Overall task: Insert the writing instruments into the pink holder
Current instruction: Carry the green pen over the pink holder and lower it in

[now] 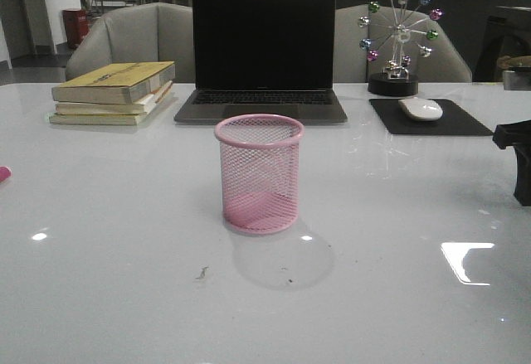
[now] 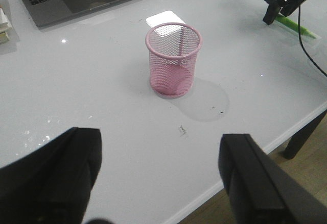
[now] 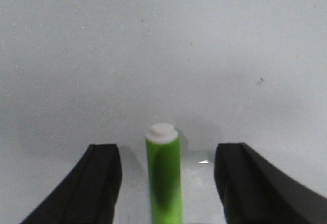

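Right wrist view: lime green marker point(image 3: 164, 183), white end cap, lying on table point(image 3: 163, 55).

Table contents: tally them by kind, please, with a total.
Pen cup: 1
Markers: 2 (green marker; pink marker, barely in frame)
Laptop: 1
Mouse: 1
Mouse pad: 1
Book stack: 1
Ferris-wheel ornament: 1
Total: 8

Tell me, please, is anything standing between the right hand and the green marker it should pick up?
Nothing visible does. In the right wrist view the green marker lies on the bare white table, between the two open fingers of the right hand, with clear gaps on both sides.
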Tool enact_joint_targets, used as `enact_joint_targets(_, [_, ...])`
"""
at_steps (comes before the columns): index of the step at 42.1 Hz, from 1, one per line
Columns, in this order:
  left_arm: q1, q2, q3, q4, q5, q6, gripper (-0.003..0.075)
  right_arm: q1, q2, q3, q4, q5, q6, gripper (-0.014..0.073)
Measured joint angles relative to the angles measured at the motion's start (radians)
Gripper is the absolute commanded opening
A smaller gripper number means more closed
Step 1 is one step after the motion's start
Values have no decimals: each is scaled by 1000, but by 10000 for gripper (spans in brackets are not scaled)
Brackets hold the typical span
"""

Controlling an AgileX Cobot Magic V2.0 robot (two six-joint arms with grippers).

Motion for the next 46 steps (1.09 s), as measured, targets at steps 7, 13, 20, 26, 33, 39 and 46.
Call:
enact_joint_targets(7, [0, 0, 0, 0, 0, 0, 526, 0, 2, -2, 0, 2, -6, 272])
enact_joint_targets(13, [0, 0, 0, 0, 0, 0, 526, 0, 2, -2, 4, 7, -6, 185])
enact_joint_targets(20, [0, 0, 0, 0, 0, 0, 526, 0, -5, -2, 6, 21, -6, 174])
enact_joint_targets(26, [0, 0, 0, 0, 0, 0, 526, 11, -86, 18, 25, -4, -6, 174])
enact_joint_targets(33, [0, 0, 0, 0, 0, 0, 526, 105, -307, 148, 75, -209, -6, 174])
enact_joint_targets(39, [0, 0, 0, 0, 0, 0, 526, 243, -496, 294, 104, -454, -6, 174])
enact_joint_targets(46, [0, 0, 0, 0, 0, 0, 526, 432, -619, 417, 117, -750, -8, 174])
